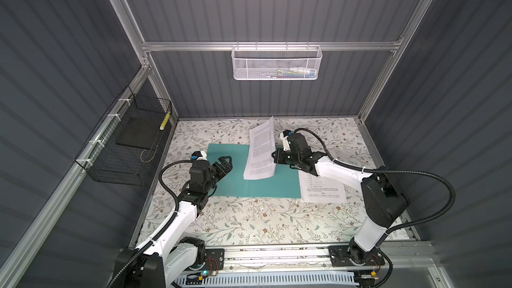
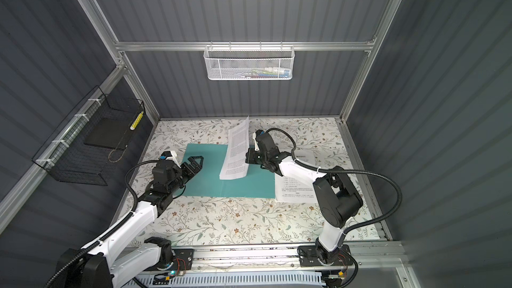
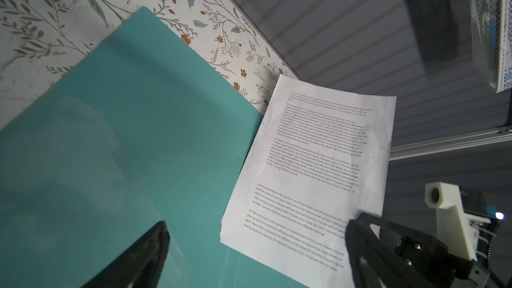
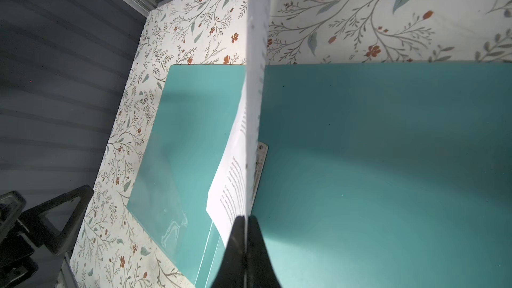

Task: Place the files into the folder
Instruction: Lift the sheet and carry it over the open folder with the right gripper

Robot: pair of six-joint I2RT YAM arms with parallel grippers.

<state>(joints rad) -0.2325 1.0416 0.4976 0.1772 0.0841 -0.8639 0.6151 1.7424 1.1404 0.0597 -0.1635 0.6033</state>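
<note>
The teal folder (image 1: 235, 159) (image 2: 210, 170) lies open and flat on the floral table. My right gripper (image 1: 274, 156) (image 2: 246, 157) (image 4: 246, 218) is shut on the edge of a file (image 1: 260, 150) (image 2: 237, 153) (image 4: 256, 78), a white printed sheet. It slants up over the folder's middle, its lower end resting on the folder. The metal clip (image 4: 261, 162) peeks out beside that sheet. My left gripper (image 1: 226, 166) (image 2: 198, 163) (image 3: 256, 227) hangs open over the left cover (image 3: 124, 134), with nothing between its fingers. Another printed file (image 1: 322, 187) (image 2: 296, 189) lies flat at the folder's right edge, partly under the right arm.
A black wire basket (image 1: 110, 162) on the left wall holds a flat black slab (image 1: 138, 134). A white mesh basket (image 1: 277, 63) hangs on the back rail. Grey walls close the table on three sides.
</note>
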